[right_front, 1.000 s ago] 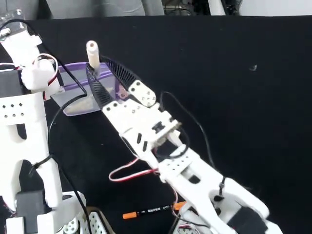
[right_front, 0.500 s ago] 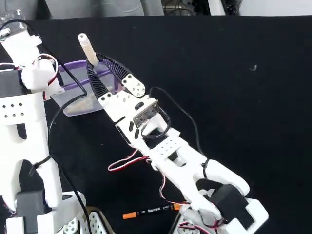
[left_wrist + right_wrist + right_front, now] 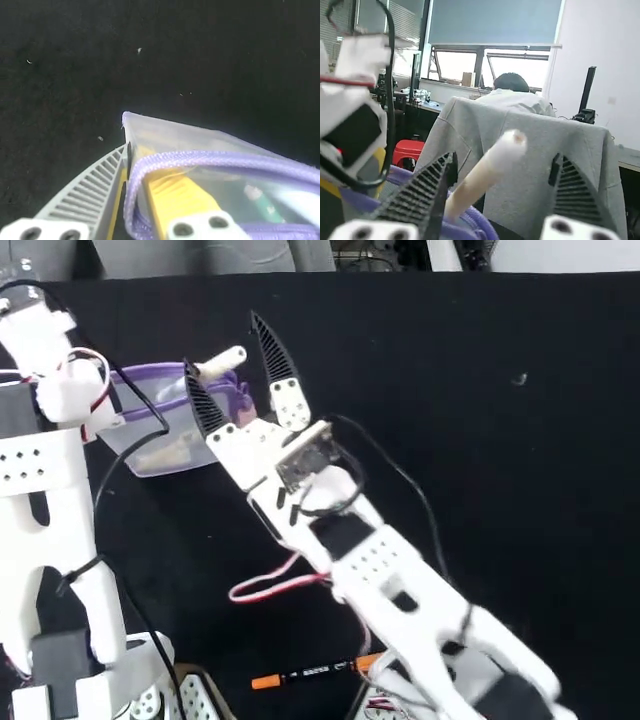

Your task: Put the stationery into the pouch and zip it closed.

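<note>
Your right gripper [image 3: 221,343] is spread wide, the cream stick [image 3: 220,363] leaning loose between its jaws from the pouch [image 3: 150,450]; your left gripper [image 3: 131,160] clamps the pouch's rim

Overhead light is even across the matte black tablecloth [image 3: 520,460], which swallows shadows. The white plastic arm shells [image 3: 390,570] are nearly blown out. Left wrist view is dim; the clear plastic pouch with purple zip edging [image 3: 200,142] and the gripper's fingers catch light. Right wrist view is backlit by bright office windows [image 3: 450,65], but the right gripper [image 3: 503,160] is still plainly visible.
</note>
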### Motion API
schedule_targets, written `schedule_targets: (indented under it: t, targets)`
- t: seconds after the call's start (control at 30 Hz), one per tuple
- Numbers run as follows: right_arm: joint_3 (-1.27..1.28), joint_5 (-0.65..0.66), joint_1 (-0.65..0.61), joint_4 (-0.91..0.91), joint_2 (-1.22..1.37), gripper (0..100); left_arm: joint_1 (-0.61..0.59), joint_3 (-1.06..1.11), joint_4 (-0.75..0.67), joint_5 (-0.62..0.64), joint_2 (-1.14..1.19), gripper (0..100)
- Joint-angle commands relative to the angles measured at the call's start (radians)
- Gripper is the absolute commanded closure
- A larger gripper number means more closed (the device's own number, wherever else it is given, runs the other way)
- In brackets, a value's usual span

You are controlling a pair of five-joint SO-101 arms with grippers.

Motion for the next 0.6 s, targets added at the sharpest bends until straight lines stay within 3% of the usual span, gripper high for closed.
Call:
schedule_targets:
  t: [0.0, 0.2, 0.3, 0.57]
  targets:
    - [-0.097, 0.009, -0.028, 0.232, -0.199, 72.3, -0.022, 0.01, -0.026, 0.008, 0.011, 97]
    - [-0.308, 0.009, -0.144, 0.614, -0.277, 72.3, 0.042, 0.044, -0.025, 0.008, 0.011, 97]
    - [-0.437, 0.009, -0.141, 0.781, -0.282, 72.3, 0.028, 0.053, -0.041, 0.009, 0.003, 97]
    - [-0.769, 0.011, 0.118, 1.37, -0.274, 72.3, -0.148, 0.001, -0.052, 0.005, 0.002, 97]
